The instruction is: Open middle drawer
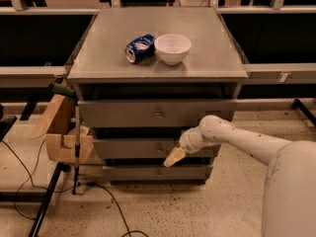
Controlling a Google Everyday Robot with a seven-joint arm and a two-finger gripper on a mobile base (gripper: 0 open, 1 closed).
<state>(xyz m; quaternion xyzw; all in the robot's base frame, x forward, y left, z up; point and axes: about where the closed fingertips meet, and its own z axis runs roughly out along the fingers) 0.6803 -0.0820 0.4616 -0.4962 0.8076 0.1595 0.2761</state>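
Note:
The grey cabinet has three drawer fronts, all closed. The middle drawer (129, 148) is of medium height, with a small round knob (159, 149) at its centre. My gripper (173, 158), with tan tips, sits in front of the middle drawer's lower edge, just right of and below the knob. My white arm (237, 141) reaches in from the right. The taller top drawer (123, 114) and the thin bottom drawer (133, 173) lie above and below it.
On the cabinet top (98, 53) lie a blue can (139, 48) on its side and a white bowl (173, 48). An open cardboard box (63, 132) and a stand with cables stand at the cabinet's left. Dark shelving flanks both sides.

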